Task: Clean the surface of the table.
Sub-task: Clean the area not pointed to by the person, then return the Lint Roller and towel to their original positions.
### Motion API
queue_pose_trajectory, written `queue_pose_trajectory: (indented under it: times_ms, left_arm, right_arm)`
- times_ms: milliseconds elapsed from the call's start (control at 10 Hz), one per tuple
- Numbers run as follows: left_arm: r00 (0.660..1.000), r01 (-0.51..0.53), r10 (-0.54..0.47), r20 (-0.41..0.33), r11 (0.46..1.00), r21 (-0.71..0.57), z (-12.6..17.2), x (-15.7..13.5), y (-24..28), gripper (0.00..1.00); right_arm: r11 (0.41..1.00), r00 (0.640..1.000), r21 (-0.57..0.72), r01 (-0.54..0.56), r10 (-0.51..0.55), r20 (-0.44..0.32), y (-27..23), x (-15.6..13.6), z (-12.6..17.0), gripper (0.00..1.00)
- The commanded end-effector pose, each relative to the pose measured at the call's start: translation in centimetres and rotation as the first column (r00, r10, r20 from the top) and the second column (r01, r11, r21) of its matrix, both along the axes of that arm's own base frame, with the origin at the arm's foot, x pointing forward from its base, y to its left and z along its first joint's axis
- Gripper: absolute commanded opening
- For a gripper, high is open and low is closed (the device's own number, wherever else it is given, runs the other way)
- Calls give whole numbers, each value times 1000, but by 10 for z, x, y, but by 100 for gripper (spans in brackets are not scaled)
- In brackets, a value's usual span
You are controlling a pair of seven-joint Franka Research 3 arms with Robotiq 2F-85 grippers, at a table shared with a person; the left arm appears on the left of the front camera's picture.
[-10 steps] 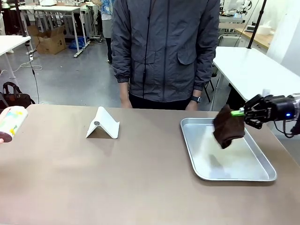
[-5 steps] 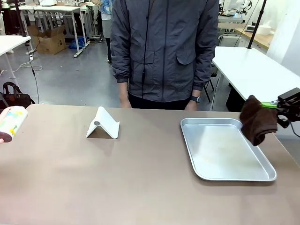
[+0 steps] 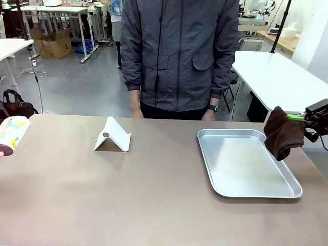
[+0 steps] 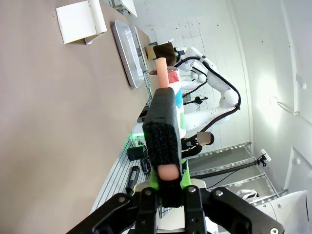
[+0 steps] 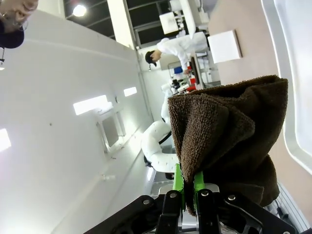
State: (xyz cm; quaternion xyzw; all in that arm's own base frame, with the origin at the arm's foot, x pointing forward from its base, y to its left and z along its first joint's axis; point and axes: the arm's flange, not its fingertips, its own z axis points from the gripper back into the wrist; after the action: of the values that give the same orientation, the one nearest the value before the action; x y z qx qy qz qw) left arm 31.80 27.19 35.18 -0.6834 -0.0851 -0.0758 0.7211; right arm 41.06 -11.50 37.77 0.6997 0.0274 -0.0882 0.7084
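Brown cloth [image 3: 283, 138] hangs from the right claw [image 3: 293, 117], clamped shut on it — the table [image 3: 154, 195] lies below, leftward. It's been lifted away from over the tray; I'm holding it up beside the tray. Left claw [image 4: 165, 146] grips a bottle [image 3: 14, 130].

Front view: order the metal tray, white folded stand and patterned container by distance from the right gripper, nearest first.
From the right gripper, jaws shut on the brown cloth:
1. Metal tray, just beside it, on the table's right side.
2. White folded stand, left of centre.
3. Patterned container, far left edge.
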Motion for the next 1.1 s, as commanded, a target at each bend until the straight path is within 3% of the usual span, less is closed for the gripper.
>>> queue_pose_trajectory:
  times_ms: [0, 1000]
  left_arm:
    - [1000, 1, -1, 1, 1000, -3, 3, -2, -3, 18]
    - [1000, 1, -1, 1, 1000, -3, 3, -2, -3, 18]
  right_arm:
    - [1000, 1000, 7, -11, 11, 2, 2, -1, 7, 0]
    - [1000, 1000, 7, -11, 11, 2, 2, -1, 7, 0]
